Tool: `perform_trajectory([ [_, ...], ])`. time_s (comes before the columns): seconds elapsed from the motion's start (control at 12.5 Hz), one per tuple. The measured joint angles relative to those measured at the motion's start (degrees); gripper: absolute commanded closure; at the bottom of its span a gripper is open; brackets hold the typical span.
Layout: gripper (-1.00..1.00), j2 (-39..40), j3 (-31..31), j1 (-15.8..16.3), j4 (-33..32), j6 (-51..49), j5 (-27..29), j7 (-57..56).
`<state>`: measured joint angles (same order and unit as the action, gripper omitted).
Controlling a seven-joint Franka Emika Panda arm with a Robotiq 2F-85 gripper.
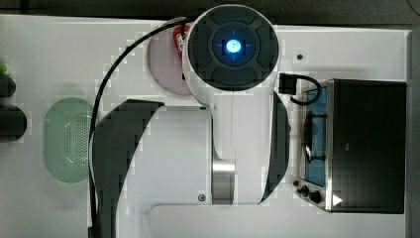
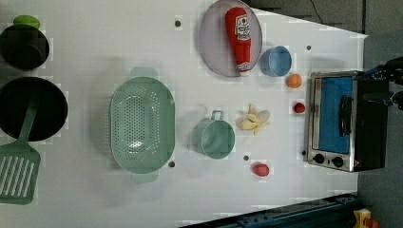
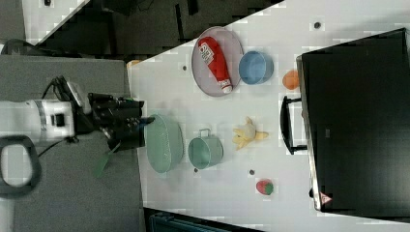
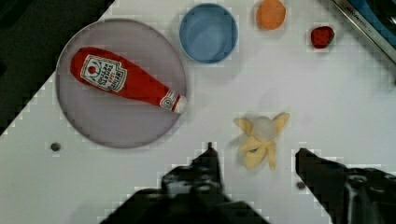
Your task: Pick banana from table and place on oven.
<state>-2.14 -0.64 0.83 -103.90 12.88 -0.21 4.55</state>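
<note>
The banana point(image 4: 261, 137), pale cream-yellow with splayed peel lobes, lies on the white table point(image 4: 336, 93); I also see the banana point(image 2: 254, 121) between a green cup and the oven. My gripper point(image 4: 257, 151) hangs high above it, open, with nothing between its fingers point(image 4: 210, 158). The banana appears in the gap just beyond the fingertips. In the right view the gripper point(image 3: 144, 129) sits at the end of the white arm, far from the tabletop. The oven point(image 2: 340, 121) has a black top point(image 3: 358, 121), a silver frame and a bluish glass door, and its top is bare.
A ketchup bottle point(image 2: 240, 38) lies on a grey plate point(image 2: 214, 42), beside a blue bowl point(image 2: 275, 61) and an orange fruit point(image 2: 294, 80). Strawberries point(image 2: 260, 169) flank the banana. A green cup point(image 2: 215, 137), a colander point(image 2: 141, 130), black pans point(image 2: 28, 107) and a spatula point(image 2: 16, 173) stand further off.
</note>
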Motion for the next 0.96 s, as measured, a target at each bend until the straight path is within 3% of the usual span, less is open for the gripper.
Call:
perform_trajectory([
  [0.24, -1.0, -18.4, -1.3, -0.5, -17.8, -5.0, 0.5, 1.6],
  [0.48, -1.0, -29.6, -2.1, -0.6, -20.2, -5.7, 0.6, 2.5],
  [0.72, -1.0, -29.5, -1.7, -0.7, -20.3, -0.5, -0.3, 2.6],
  [0.96, -1.0, -21.2, -1.6, -1.3, -26.2, 10.2, -0.2, 2.7],
])
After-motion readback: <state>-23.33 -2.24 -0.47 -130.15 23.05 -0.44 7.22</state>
